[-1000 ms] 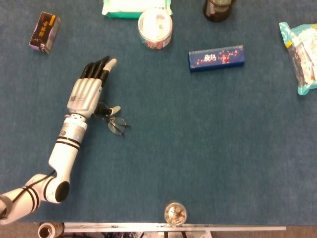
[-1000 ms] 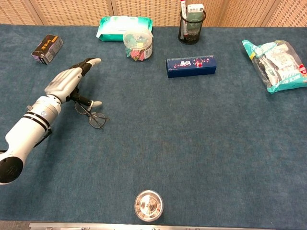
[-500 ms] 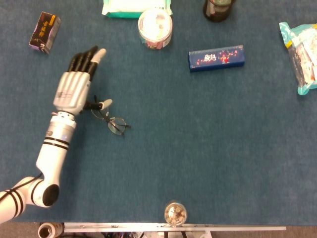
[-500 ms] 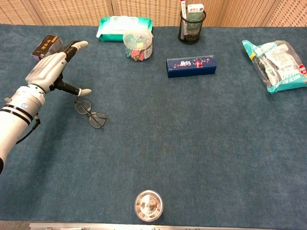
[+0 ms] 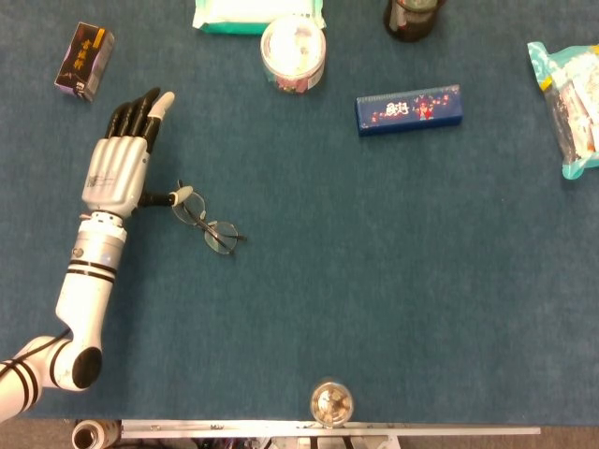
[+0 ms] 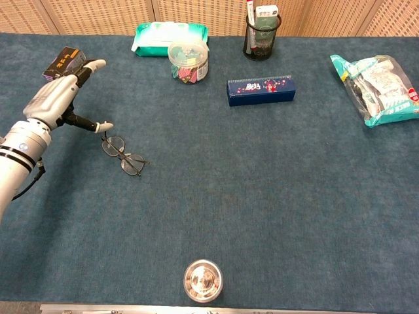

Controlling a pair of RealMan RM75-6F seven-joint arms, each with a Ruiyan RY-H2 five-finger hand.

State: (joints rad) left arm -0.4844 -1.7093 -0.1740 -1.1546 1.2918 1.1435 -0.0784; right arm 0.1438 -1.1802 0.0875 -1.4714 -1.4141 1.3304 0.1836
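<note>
My left hand (image 5: 119, 166) (image 6: 54, 99) hovers flat and open over the blue cloth at the left, fingers stretched toward the far edge and thumb pointing right. A pair of thin-framed glasses (image 5: 207, 223) (image 6: 122, 154) lies on the cloth just right of the thumb, apart from the hand. A small dark box (image 5: 84, 60) (image 6: 64, 65) sits beyond the fingertips. The hand holds nothing. My right hand shows in neither view.
Along the far edge stand a green wipes pack (image 6: 170, 31), a round clear tub (image 6: 188, 61) and a black pen cup (image 6: 262, 34). A dark blue long box (image 6: 260, 89) lies centre right, a snack bag (image 6: 381, 87) far right. A metal cup (image 6: 203, 280) stands near the front edge.
My left hand has drawn back leftward and away from the glasses, which stay on the cloth where they were. Nothing else moved.
</note>
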